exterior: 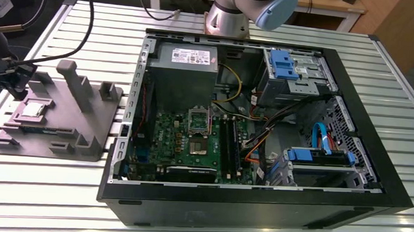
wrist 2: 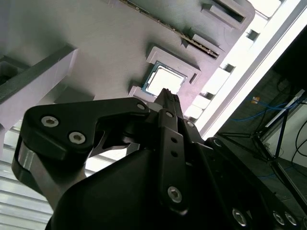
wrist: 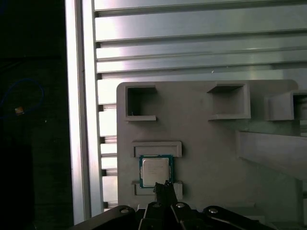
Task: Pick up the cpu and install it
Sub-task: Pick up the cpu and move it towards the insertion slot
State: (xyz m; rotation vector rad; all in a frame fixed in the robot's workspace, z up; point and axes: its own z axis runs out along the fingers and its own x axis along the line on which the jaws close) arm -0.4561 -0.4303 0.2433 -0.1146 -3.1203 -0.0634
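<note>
The cpu (exterior: 35, 108), a small square chip with a pale metal top, lies flat in a recess of the grey fixture plate (exterior: 72, 125) at the exterior view's left. It also shows in both wrist views as the cpu (wrist 2: 165, 81) (wrist: 156, 171). My gripper (exterior: 14, 79) hangs just above the plate beside the chip. In the wrist views the gripper (wrist 2: 168, 96) (wrist: 165, 188) has its fingers pressed together, their tip over the chip's near edge and holding nothing. The green motherboard (exterior: 184, 146) with its socket (exterior: 198, 147) lies inside the open computer case.
The black computer case (exterior: 259, 198) fills the middle of the slatted metal table (exterior: 406, 105), with cables, drive cages and a power supply (exterior: 184, 67) inside. Upright grey posts (exterior: 70, 82) rise from the fixture plate. A thin memory stick (wrist 2: 192, 38) lies in a slot near the chip.
</note>
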